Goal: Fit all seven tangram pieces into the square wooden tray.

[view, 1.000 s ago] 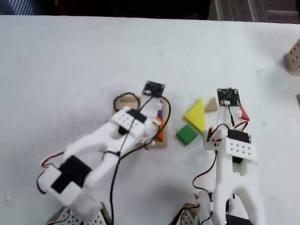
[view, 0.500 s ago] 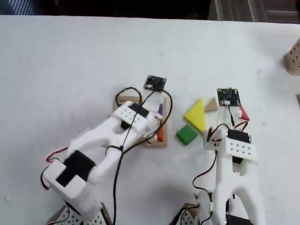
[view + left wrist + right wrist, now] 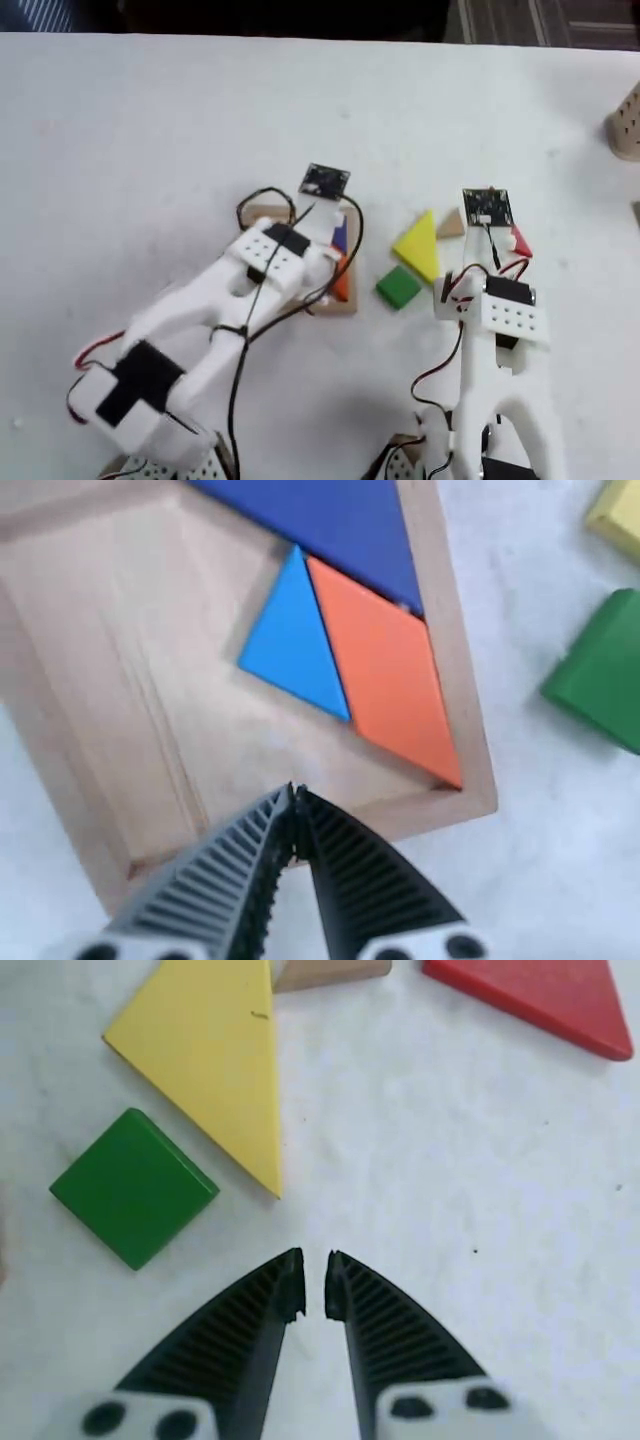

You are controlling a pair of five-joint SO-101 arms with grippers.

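The square wooden tray (image 3: 455,695) holds a dark blue triangle (image 3: 330,520), a light blue triangle (image 3: 295,640) and an orange parallelogram (image 3: 395,675) packed along one side; the rest of its floor is bare wood. My left gripper (image 3: 295,798) hovers shut and empty over the tray's bare corner. In the high view the left arm (image 3: 270,255) covers most of the tray (image 3: 262,213). My right gripper (image 3: 313,1285) is slightly open and empty above bare table, near the yellow triangle (image 3: 215,1055) and green square (image 3: 132,1185). A tan triangle (image 3: 325,972) and a red triangle (image 3: 530,995) lie farther off.
In the high view the yellow triangle (image 3: 418,247), green square (image 3: 398,286) and tan triangle lie between the tray and the right arm (image 3: 505,310), the red triangle to the right of that arm's gripper. A perforated wooden block (image 3: 626,125) stands at the table's right edge. Black cables loop over the left arm.
The left arm has shifted a little over the tray, its elbow swinging toward the table's left. The right arm and the loose pieces have not moved.
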